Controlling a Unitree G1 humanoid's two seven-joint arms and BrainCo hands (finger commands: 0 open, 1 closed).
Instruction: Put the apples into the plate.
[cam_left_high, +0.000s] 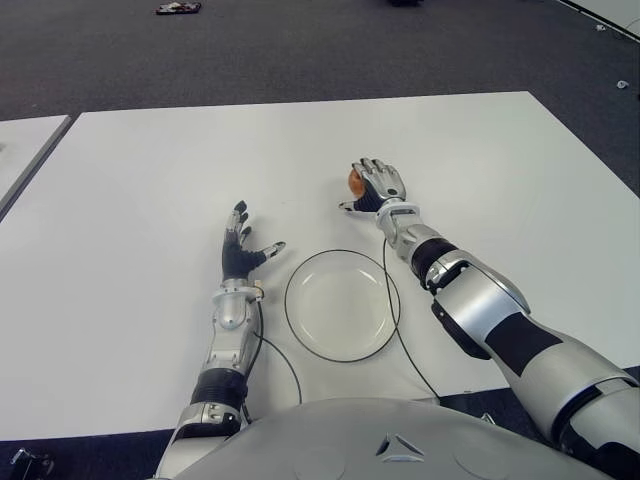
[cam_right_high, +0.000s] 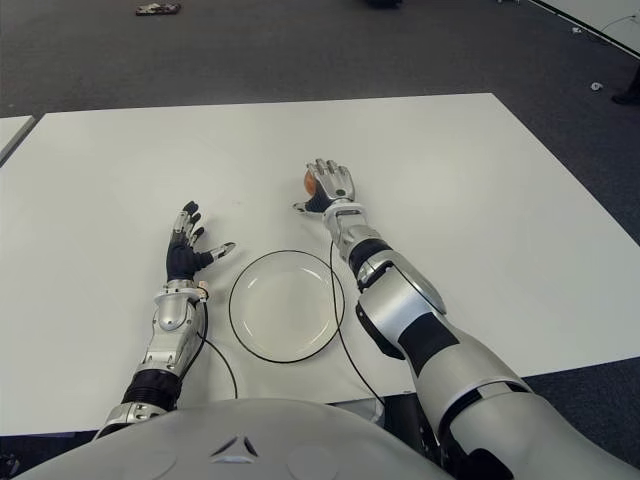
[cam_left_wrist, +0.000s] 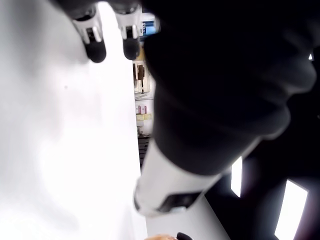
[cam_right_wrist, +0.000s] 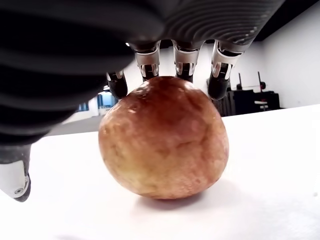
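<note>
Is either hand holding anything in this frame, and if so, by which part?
Nothing is lifted. The right hand cups over the apple, fingertips at its far side, the apple on the table. The left hand is open, beside the plate.

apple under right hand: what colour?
Reddish-brown, mottled yellow, on the round apple; clearest in the right wrist view.

One apple (cam_right_wrist: 164, 137), round and mottled red-brown with yellowish patches, sits on the white tabletop (cam_left_high: 200, 160) beyond the plate (cam_left_high: 342, 305). The plate, white with a dark rim, lies flat and holds nothing.
</note>
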